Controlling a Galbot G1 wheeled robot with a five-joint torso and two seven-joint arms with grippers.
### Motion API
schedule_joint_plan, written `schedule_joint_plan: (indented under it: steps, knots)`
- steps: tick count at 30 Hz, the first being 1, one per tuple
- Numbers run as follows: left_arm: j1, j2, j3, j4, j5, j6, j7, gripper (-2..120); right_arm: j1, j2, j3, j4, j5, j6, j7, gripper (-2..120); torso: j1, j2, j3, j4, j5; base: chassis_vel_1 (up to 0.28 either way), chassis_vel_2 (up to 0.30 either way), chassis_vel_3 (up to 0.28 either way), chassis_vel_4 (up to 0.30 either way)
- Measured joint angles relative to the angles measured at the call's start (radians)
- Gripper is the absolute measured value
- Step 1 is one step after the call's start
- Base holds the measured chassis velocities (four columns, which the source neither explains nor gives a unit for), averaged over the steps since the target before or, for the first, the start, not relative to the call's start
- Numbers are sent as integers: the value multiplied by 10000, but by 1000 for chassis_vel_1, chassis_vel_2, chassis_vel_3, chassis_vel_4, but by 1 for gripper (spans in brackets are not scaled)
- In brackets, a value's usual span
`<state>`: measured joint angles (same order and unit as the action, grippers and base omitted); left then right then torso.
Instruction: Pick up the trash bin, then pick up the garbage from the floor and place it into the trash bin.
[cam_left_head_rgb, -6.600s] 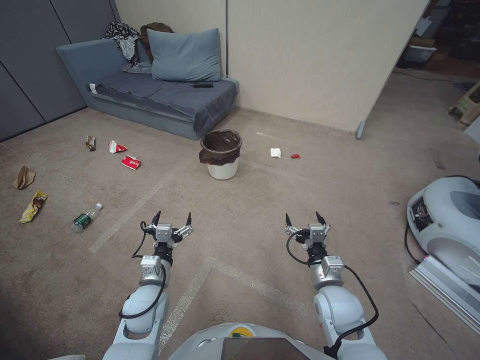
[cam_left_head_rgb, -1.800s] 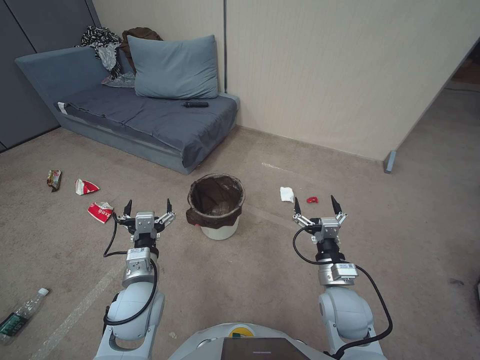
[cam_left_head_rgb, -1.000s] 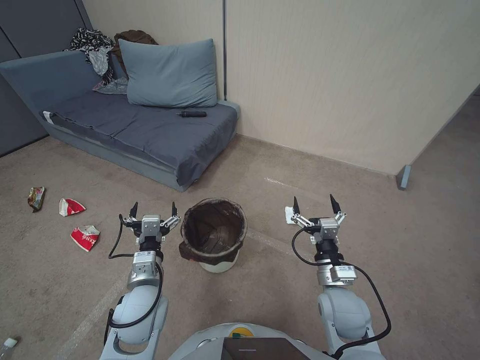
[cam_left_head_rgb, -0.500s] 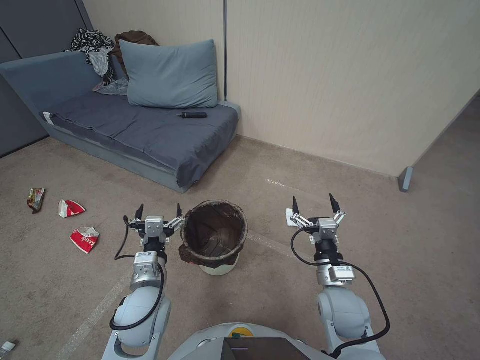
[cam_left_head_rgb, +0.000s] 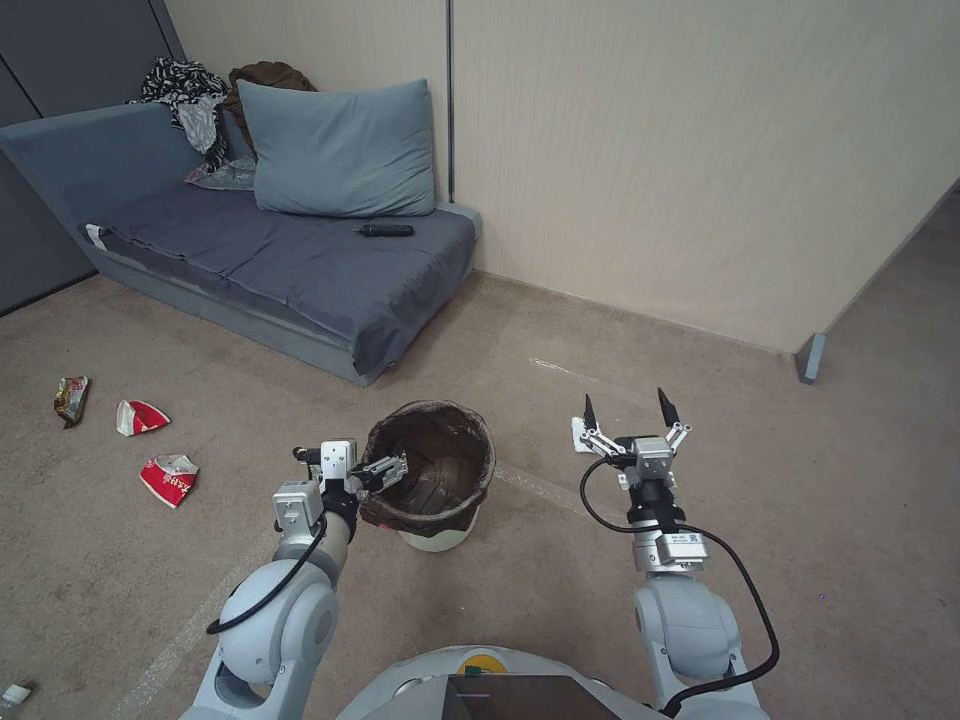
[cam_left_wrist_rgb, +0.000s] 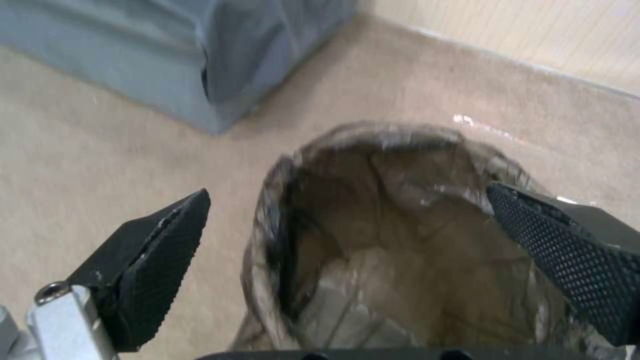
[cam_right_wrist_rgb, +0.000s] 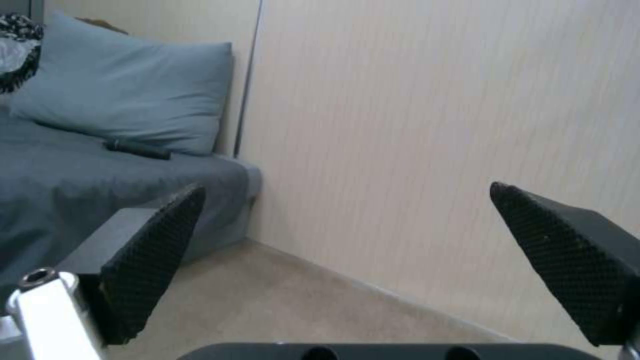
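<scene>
Jaws of left gripper (cam_left_wrist_rgb: 347, 235) wide — seemingly straddling trash bin (cam_left_wrist_rgb: 400, 240) rim, right gripper (cam_left_head_rgb: 628, 412) wide.

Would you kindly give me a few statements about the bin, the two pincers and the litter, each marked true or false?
1. The left pincer is at the near-left rim of the trash bin, its fingers spread with one finger over the bin's mouth. True.
2. The trash bin is lifted off the carpet. False: it stands on the carpet.
3. The right pincer is open and holds nothing. True.
4. Two red-white packets lie inside the bin. False: they lie on the carpet to the robot's left.
5. A white tissue lies beside the right pincer's tip. True.
</scene>
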<state>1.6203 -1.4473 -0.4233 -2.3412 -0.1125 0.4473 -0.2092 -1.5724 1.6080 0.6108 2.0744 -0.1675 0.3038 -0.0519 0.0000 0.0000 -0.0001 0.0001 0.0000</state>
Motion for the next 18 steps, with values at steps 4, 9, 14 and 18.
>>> schedule_joint_plan:
  steps: [4,9,14,18]
  knots:
    - [-198,175,-134,47,-795,857,164,100,-27,1,-9,19,5,0,12,100,0,0,0,-2,1,0,0,0,0]
    - [-489,238,-249,277,-2527,1906,-117,100,-36,0,-81,10,-94,-5,16,100,0,0,1,-1,-1,0,0,0,0]
    - [-671,125,-297,915,-2653,1961,-243,100,-65,-1,-67,87,-86,-27,7,100,0,0,2,1,-6,0,0,0,0]
    - [-787,37,-295,1282,-2884,1998,-289,100,-55,0,-59,157,-33,-78,-6,100,0,0,1,-1,-2,0,0,0,0]
